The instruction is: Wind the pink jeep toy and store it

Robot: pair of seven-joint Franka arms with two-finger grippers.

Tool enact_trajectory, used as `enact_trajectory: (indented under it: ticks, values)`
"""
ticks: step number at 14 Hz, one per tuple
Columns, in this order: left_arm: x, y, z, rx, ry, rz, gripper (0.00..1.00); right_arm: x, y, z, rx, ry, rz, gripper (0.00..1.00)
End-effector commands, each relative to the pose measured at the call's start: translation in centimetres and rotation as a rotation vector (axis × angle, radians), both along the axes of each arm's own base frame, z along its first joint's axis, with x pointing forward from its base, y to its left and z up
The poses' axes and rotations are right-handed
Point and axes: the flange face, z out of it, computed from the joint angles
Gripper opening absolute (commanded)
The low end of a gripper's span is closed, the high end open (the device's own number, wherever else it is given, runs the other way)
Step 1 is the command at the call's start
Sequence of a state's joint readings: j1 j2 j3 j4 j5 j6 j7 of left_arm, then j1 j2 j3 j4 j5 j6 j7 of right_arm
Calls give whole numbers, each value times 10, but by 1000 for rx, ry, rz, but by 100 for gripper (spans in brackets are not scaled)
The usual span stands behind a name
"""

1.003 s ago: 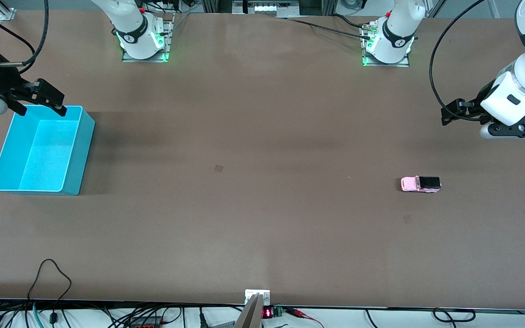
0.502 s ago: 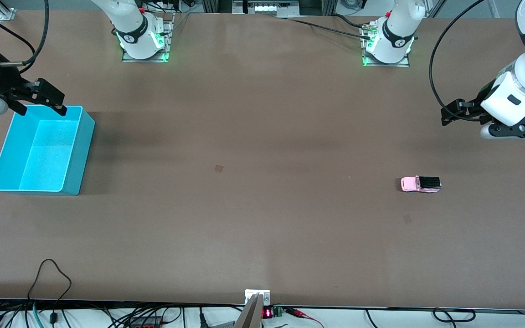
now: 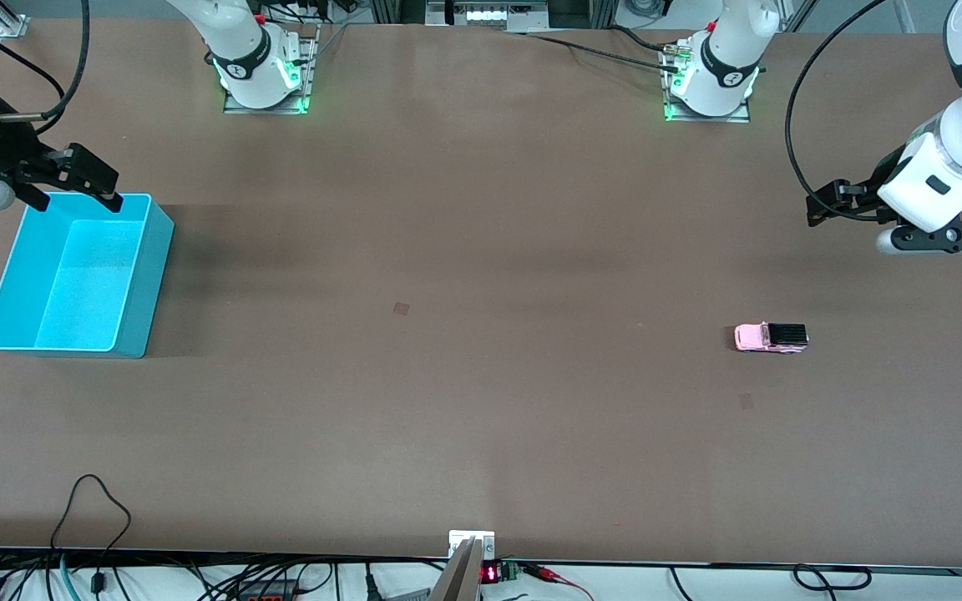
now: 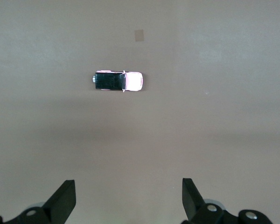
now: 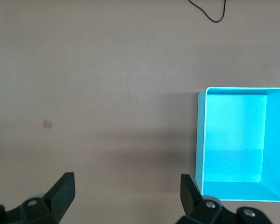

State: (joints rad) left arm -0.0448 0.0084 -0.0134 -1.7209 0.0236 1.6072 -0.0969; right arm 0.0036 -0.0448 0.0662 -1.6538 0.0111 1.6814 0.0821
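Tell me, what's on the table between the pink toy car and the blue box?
Only a tiny tape square on bare table, between pink jeep toy and turquoise bin, front view.

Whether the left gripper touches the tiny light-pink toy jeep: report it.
Apart. The left wrist view shows bare table between the open left gripper and the tiny light-pink toy jeep.

A wide brown table [image 3: 481,250] fills the scene under even overhead light. Two small darker square marks [image 3: 401,308] lie on its surface. Black cables [image 3: 97,501] and a small red display [image 3: 490,573] sit along its near edge.
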Motion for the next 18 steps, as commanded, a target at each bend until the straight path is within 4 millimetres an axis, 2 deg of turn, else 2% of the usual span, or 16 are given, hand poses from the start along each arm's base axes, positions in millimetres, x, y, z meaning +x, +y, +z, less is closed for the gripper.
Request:
enact_trajectory:
  ticks: [1, 9, 12, 14, 15, 16, 17, 18]
  values:
    - [1, -3, 3, -14, 29, 0, 100, -5, 0, 8, -14, 1, -10, 100]
    - [-18, -13, -3, -67, 198, -20, 100, -5, 1, 7, -14, 2, -9, 100]
    - [-16, -10, -9, -101, 215, -212, 100, -5, 1, 7, -13, 4, -13, 100]
    - [-11, -3, -20, -134, 230, -335, 100, -5, 2, 6, -14, 7, -13, 100]
    - [-8, 2, -28, -134, 242, -391, 100, -6, 1, 6, -14, 9, -16, 100]
    - [0, 15, -44, -133, 246, -560, 100, -5, 1, 7, -17, 5, -13, 100]
    - [3, 21, -50, -143, 243, -628, 100, -5, 0, 7, -16, 7, -18, 100]
    - [9, 33, -68, -149, 245, -693, 100, -5, 0, 7, -16, 7, -18, 100]
